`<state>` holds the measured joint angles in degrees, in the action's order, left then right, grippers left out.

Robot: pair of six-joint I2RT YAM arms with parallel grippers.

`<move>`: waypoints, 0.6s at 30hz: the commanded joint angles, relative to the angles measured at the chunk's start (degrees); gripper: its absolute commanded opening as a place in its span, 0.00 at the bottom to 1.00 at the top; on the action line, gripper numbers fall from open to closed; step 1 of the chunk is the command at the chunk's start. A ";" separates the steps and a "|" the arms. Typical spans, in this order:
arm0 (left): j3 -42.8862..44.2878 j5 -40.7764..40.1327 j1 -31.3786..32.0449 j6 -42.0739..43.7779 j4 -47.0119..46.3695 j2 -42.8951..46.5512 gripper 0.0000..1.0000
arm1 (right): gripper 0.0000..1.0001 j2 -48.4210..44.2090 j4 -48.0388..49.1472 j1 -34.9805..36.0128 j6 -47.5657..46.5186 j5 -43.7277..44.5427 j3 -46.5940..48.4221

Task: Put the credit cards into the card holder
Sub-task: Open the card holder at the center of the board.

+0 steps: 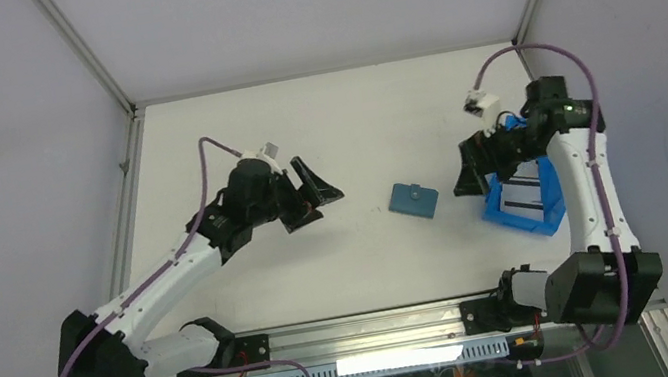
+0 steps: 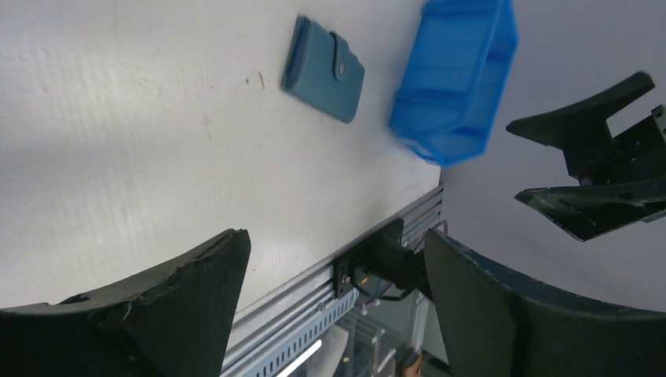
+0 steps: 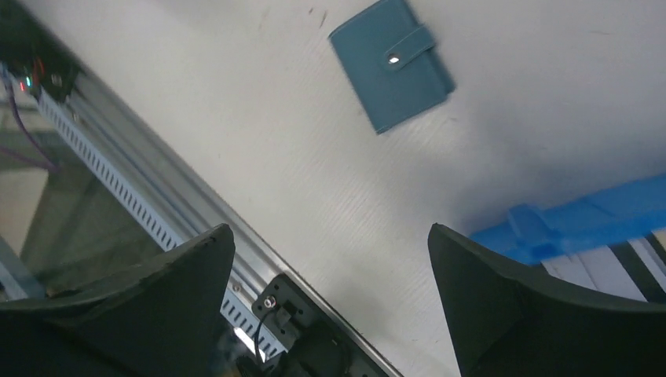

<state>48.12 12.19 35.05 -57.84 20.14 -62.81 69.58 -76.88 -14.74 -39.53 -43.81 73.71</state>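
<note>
Left tool (image 1: 320, 203) and right tool (image 1: 463, 176) both gape wide, empty. The card holder (image 1: 414, 200) lies shut on the desk (image 1: 350, 125) between them, nearer the right; the credit cards (image 1: 521, 195) sit in a blue bin (image 1: 517, 218) beside that tool.

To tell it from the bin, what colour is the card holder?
The card holder is teal blue, duller than the bright-blue bin; clearest in the right wrist view.

Both arms are held bent, wrists turned inward. The left gripper (image 1: 320, 201) and right gripper (image 1: 465, 178) are spread wide — empty.
</note>
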 commanded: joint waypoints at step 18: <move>-1.84 -0.78 9.95 -13.60 -13.82 -21.91 0.51 | 0.59 31.71 26.47 28.87 12.90 27.82 -1.20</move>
<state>47.29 12.03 45.01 -70.08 9.08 -85.10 98.78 -54.13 14.44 -29.28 -18.79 69.12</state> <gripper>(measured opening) 0.514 0.580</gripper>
